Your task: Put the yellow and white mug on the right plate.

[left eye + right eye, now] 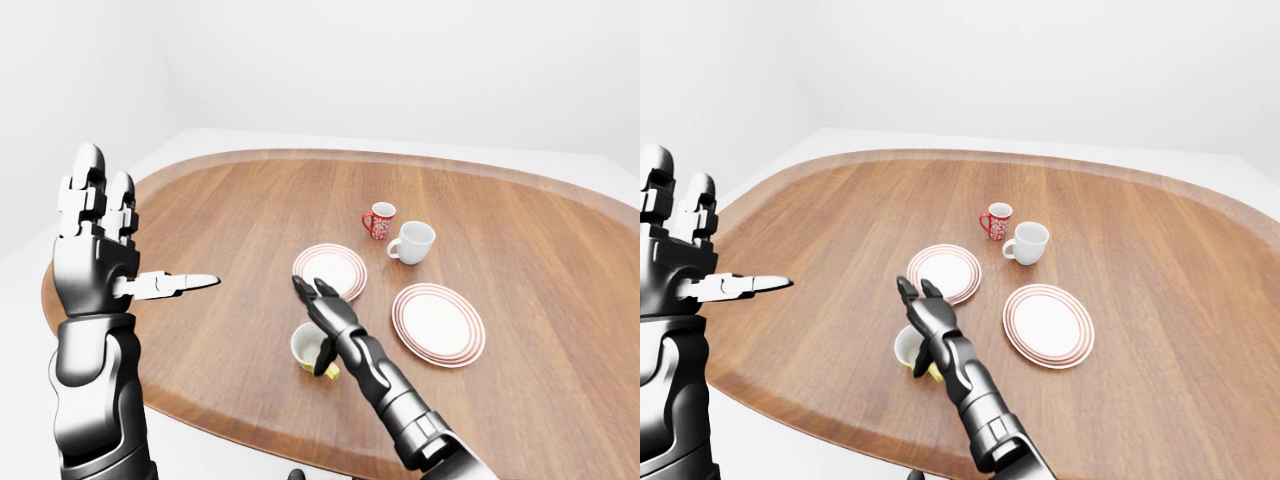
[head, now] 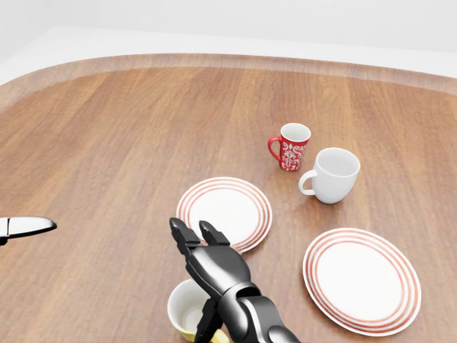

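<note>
Yellow and white mug (image 1: 307,346) upright near bottom edge of wooden table (image 1: 250,210), right hand (image 1: 327,315) spread over it.

Ceramic by the look, so judged rigid, glazed and slippery, fairly light, liable to chip if dropped onto a plate. Standing on its base, long axis vertical, mouth facing up, white inside, yellow outside; handle apparently at the lower right in the left-eye view, mostly hidden under the wrist. Best taken across the body with fingers on one side and thumb opposite, or by pinching the rim; handle too hidden to count on. Right hand open, fingers extended toward left plate (image 2: 225,209), thumb hanging beside the mug wall, not closed round it. Right plate (image 2: 362,279) bare, well apart to the right. Left hand (image 1: 95,250) raised off the table, open, thumb pointing sideways, holding nothing.
</note>
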You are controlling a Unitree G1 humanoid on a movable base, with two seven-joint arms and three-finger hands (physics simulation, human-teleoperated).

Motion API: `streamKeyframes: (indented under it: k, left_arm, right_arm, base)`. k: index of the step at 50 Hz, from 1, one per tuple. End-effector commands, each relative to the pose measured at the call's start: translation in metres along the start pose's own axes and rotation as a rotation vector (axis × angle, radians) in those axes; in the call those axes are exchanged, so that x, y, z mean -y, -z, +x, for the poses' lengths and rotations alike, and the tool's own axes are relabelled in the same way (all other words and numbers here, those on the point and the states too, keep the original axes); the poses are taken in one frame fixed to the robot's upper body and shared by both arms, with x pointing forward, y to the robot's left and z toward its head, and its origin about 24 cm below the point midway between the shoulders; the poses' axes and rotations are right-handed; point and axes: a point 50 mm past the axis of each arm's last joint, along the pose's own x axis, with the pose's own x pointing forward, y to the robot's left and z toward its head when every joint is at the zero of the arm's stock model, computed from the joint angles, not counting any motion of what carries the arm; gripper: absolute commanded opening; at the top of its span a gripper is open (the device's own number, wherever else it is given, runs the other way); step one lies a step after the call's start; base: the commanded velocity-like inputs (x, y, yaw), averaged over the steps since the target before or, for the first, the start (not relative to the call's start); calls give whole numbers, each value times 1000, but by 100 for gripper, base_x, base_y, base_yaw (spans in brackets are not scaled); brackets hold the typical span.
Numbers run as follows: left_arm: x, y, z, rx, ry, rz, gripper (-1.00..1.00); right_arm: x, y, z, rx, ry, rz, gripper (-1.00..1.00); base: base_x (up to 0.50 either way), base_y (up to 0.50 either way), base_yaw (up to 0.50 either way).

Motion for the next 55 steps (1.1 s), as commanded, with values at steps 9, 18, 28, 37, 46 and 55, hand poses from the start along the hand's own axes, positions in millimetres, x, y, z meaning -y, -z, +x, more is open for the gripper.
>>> streamKeyframes:
  k: [9,18,28,37,46,55]
  left_arm:
    - [1,0,-1,1,4,1,97]
    - [0,0,-1,1,2,2,97]
    - [2,0,-1,1,6,2,97]
    - [2,0,-1,-1,8,2,97]
    - [3,-1,-2,2,12,2,97]
    - [5,-1,-3,4,17,2,97]
  right_arm:
    - [-6,4,-4,-11,-15,-3,100]
    - [-11,8,-5,-28,-27,2,100]
    - [-16,18,-2,-72,-40,7,100]
    - [-19,28,3,-120,-47,1,100]
    - [-22,38,5,-170,-53,-11,100]
    - [-26,41,5,-193,-63,-25,100]
  base:
    - [0,0,0]
    - [0,0,0]
    - [0,0,0]
    - [0,0,0]
    - [0,0,0]
    - [0,0,0]
